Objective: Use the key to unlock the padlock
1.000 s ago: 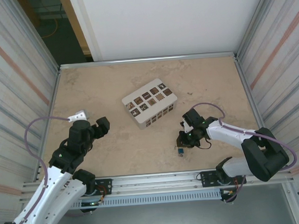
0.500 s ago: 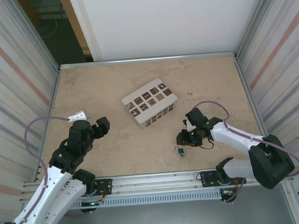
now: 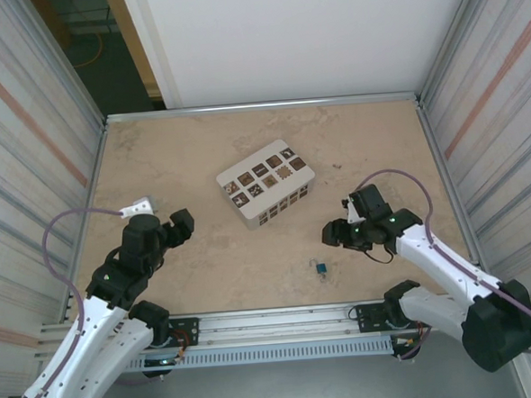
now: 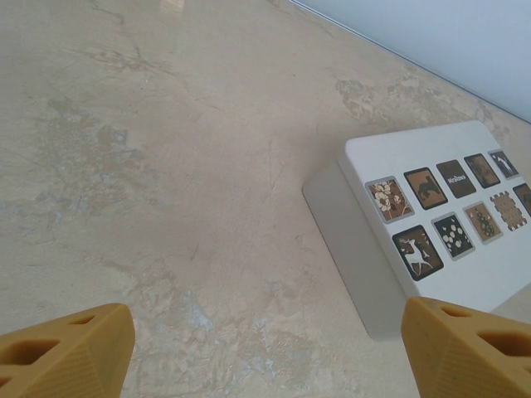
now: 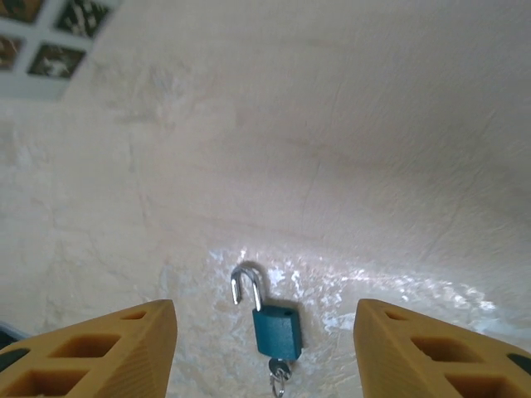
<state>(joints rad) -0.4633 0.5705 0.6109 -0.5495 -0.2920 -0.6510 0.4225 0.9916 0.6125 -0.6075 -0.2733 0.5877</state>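
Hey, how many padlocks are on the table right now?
1. The padlock lies on the table near its front edge, close by the right arm's open fingers, with a key in its base. None appears hidden.

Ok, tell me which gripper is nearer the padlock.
The right gripper: the teal padlock lies on the table just ahead of it. The left gripper is off on the other side, open, facing the white box.

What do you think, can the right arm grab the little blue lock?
Probably yes. The right gripper hangs open close to the lock, which lies on the table in line with its fingers, nothing in the way.
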